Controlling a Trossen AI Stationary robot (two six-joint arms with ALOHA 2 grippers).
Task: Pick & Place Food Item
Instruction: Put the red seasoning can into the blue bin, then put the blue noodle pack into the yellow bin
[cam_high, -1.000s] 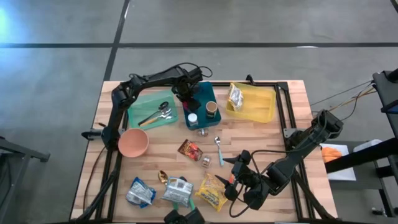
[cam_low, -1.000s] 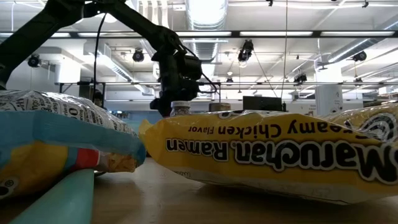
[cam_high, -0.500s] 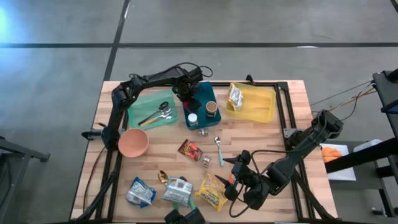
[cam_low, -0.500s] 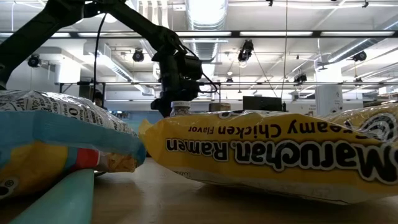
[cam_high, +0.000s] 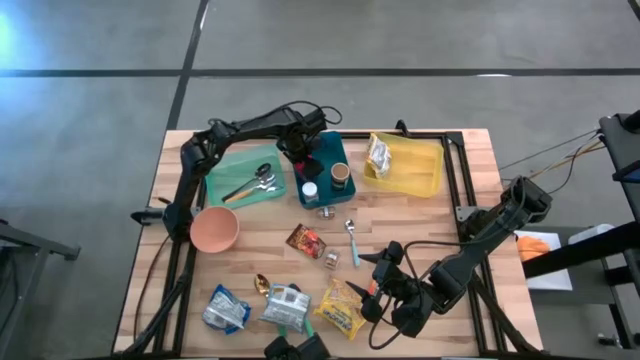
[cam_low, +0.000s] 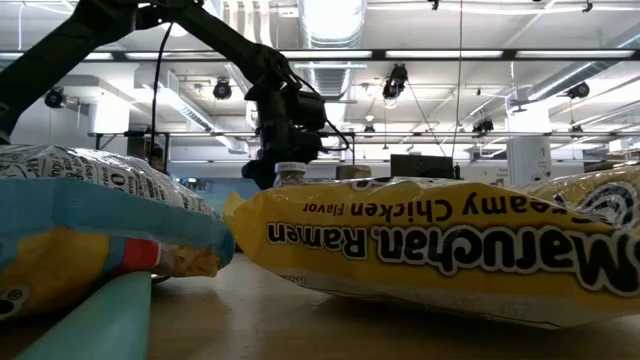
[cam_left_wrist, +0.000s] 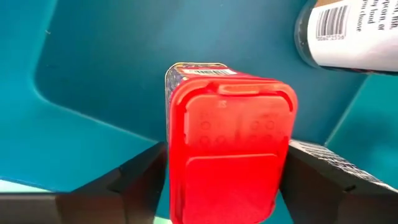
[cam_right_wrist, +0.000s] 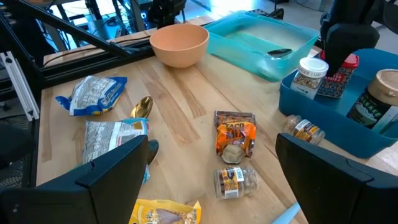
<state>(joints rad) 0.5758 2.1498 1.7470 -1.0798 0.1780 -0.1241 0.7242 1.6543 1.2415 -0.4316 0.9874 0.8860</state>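
A red-lidded spice container (cam_left_wrist: 229, 149) stands upright on the floor of the blue bin (cam_high: 328, 150) at the table's far side. My left gripper (cam_high: 298, 152) points down over it, open, with one finger on each side of the lid; the right wrist view shows it above the container (cam_right_wrist: 341, 78). My right gripper (cam_high: 375, 285) waits open above the table's near right part. Loose food lies near it: a yellow ramen packet (cam_high: 340, 308), an orange snack packet (cam_high: 306, 241) and a small jar (cam_high: 330, 260).
The blue bin also holds a white-lidded jar (cam_right_wrist: 309, 74) and a dark jar (cam_right_wrist: 373, 96). A green bin (cam_high: 245, 178) with spoons, a yellow bin (cam_high: 410, 170) with a packet, a pink bowl (cam_high: 214, 229), two spoons and two chip bags (cam_high: 225, 308) share the table.
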